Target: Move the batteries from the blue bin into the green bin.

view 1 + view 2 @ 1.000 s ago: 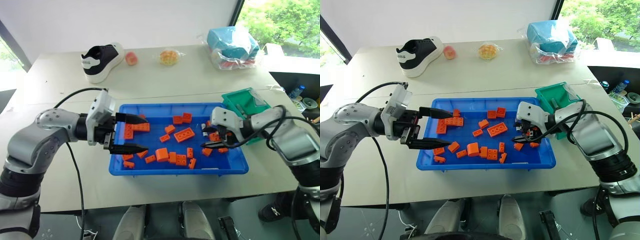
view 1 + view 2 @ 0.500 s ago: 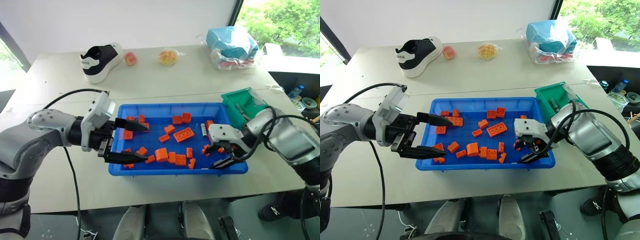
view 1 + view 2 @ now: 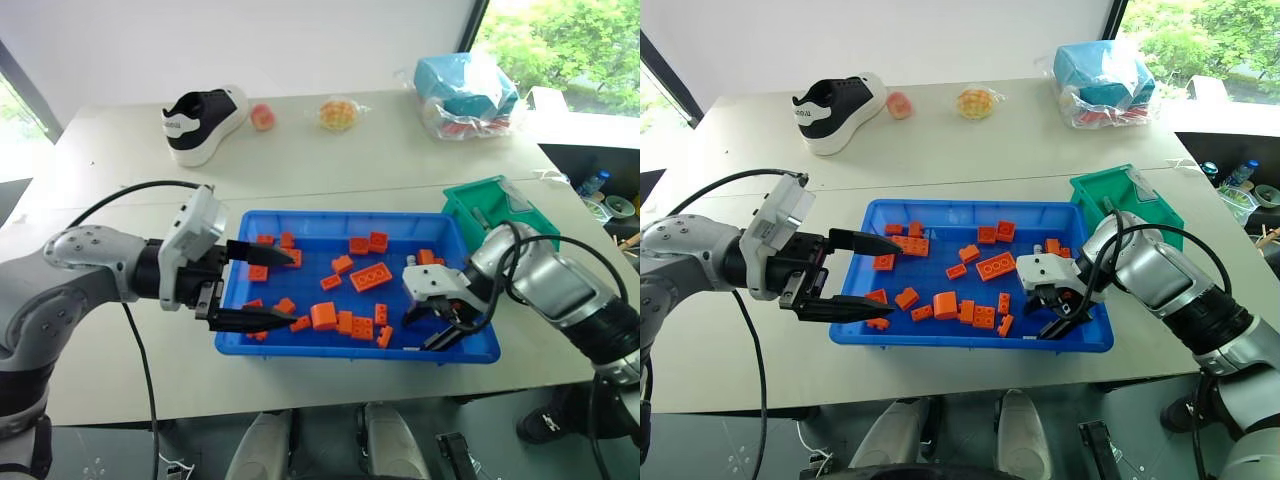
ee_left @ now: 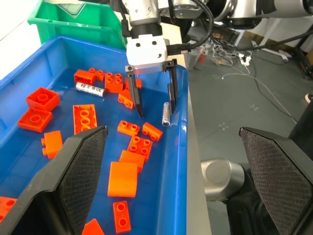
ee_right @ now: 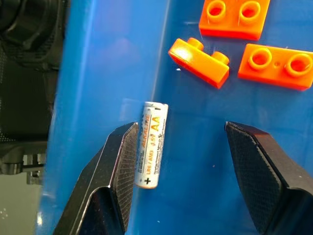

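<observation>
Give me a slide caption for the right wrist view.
Open right gripper straddling an AA battery on the blue bin floor.

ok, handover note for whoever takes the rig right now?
Right gripper: open, fingers either side of a battery lying by the near wall of the blue bin, not gripped yet.
Left gripper: open, empty, over the blue bin's left end.
A second battery lies among the orange bricks.
Green bin: contents unclear.
Still to do: close, lift, carry to the green bin, then the second battery.

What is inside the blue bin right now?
Orange toy bricks and two batteries lie in the blue bin. The open right gripper straddles one; bricks may cover others.
</observation>
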